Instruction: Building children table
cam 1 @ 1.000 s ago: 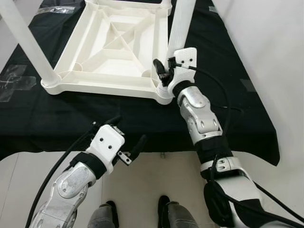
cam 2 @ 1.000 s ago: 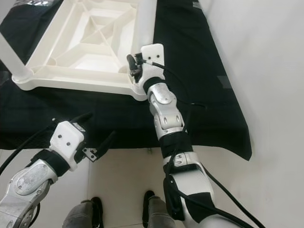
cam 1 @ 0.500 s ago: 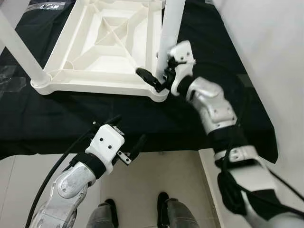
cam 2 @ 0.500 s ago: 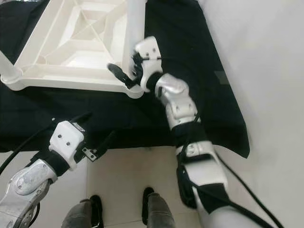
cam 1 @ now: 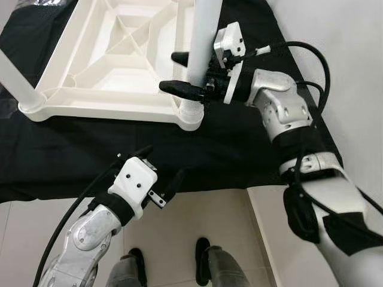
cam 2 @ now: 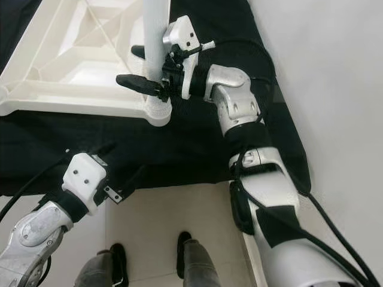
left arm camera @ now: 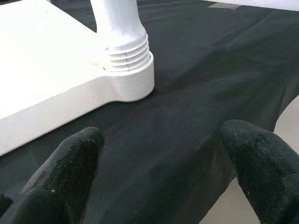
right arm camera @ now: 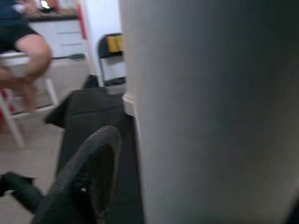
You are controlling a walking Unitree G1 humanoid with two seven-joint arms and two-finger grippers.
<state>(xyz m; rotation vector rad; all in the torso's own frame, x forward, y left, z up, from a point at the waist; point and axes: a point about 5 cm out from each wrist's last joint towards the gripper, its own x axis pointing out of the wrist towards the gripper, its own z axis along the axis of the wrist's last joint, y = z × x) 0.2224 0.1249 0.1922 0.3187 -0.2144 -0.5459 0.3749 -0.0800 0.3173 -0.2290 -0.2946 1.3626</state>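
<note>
The right hand [cam 1: 192, 75] has its fingers spread around the leg [cam 1: 200, 42] standing in the near corner of the upturned tabletop [cam 1: 114, 66] on the black-clothed surface [cam 1: 251, 143]; the left hand [cam 1: 164, 170] hangs open.

Black cloth [cam 1: 239, 149], pale floor [cam 1: 209, 221].

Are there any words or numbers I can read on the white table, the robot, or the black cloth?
No text can be read.
The upturned white table top and its leg are plain.
The black cloth is plain.
The right gripper and left gripper show no readable marks.
</note>
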